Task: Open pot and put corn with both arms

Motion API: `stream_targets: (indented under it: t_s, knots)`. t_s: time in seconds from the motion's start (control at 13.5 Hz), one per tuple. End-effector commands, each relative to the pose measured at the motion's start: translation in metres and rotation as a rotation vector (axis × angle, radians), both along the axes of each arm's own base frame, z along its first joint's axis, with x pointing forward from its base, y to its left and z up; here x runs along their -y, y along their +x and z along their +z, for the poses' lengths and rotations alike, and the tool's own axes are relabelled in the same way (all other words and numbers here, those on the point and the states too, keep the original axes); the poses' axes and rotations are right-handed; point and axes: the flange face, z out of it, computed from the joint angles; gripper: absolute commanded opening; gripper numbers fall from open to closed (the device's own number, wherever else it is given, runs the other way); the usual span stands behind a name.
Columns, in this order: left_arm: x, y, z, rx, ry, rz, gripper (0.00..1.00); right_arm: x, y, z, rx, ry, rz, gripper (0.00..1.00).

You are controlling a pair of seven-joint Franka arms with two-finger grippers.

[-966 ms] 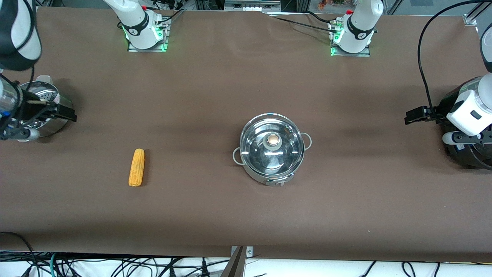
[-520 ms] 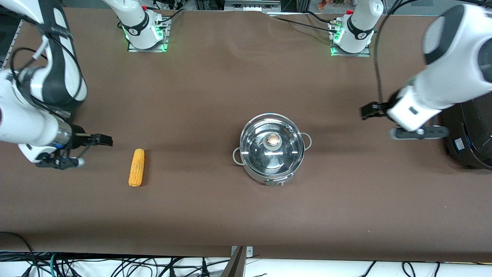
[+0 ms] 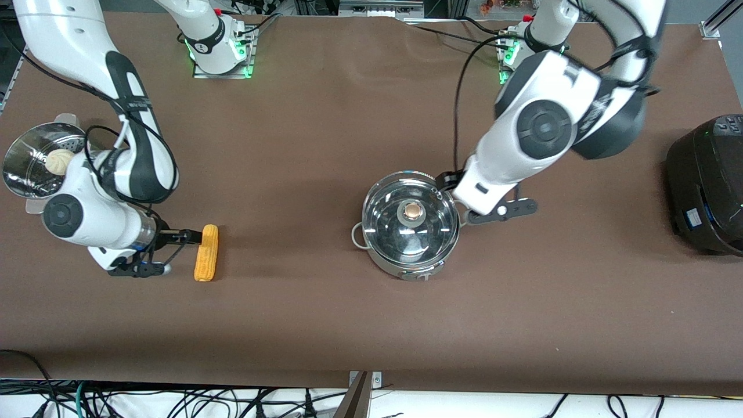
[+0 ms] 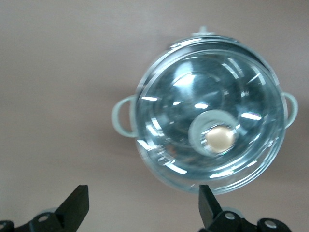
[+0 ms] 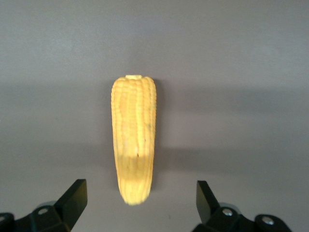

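Reaching in from its base, the left arm holds the left gripper (image 4: pixel 140 205) over the worktop (image 3: pixel 325 133) at the edge of the pot (image 3: pixel 411 223), with its two black fingers spread wide and nothing between them. The pot stands near the middle of the worktop, its glass lid (image 4: pixel 208 123) on top and closed, with a round knob (image 4: pixel 220 138) at the lid's centre and a small loop handle (image 4: pixel 121 116) on each side. The right gripper (image 5: pixel 140 203) hangs low just beside the corn (image 3: pixel 206 252), over the worktop toward the right arm's end, its fingers also spread wide and empty, apart from the cob. The corn lies flat on the worktop, well apart from the pot. A steel steamer (image 3: pixel 29 162) with a pale bun (image 3: pixel 58 159) in it sits at the right arm's end of the worktop, and a large black cooker (image 3: pixel 705 186) sits at the left arm's end.
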Motion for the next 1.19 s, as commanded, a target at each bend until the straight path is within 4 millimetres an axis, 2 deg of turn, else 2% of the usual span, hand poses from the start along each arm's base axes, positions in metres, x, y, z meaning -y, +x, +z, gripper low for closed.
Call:
stream_targets:
  t_s: [0.0, 0.3, 0.52, 0.59, 0.67, 0.89, 0.97, 1.11]
  knots:
    - [0.026, 0.016, -0.024, 0.030, -0.034, 0.062, 0.99, -0.004, 0.009, -0.031, 0.043, 0.005, -0.015, 1.00]
    - [0.069, 0.008, -0.068, 0.057, -0.045, 0.063, 1.00, -0.008, 0.011, -0.063, 0.070, 0.003, -0.011, 1.00]
    - [0.084, 0.003, -0.083, 0.066, -0.043, 0.043, 1.00, -0.014, 0.011, -0.071, 0.069, 0.006, -0.006, 0.99]
    - [0.084, 0.004, -0.086, 0.071, -0.042, 0.040, 1.00, -0.014, 0.010, -0.071, 0.066, 0.006, -0.006, 0.82]
    - [0.084, 0.002, -0.093, 0.068, -0.040, 0.037, 1.00, -0.016, 0.010, -0.070, 0.062, 0.007, 0.000, 0.56]
    - [0.082, 0.004, -0.099, 0.097, -0.030, 0.016, 0.99, -0.019, 0.011, -0.066, 0.065, 0.012, 0.014, 0.32]
    - [0.081, 0.005, -0.099, 0.104, -0.021, 0.012, 0.99, -0.019, 0.010, -0.066, 0.054, 0.012, 0.015, 0.28]
    - [0.076, 0.008, -0.098, 0.107, -0.019, 0.018, 0.99, -0.020, 0.010, -0.062, 0.049, 0.013, 0.017, 0.28]
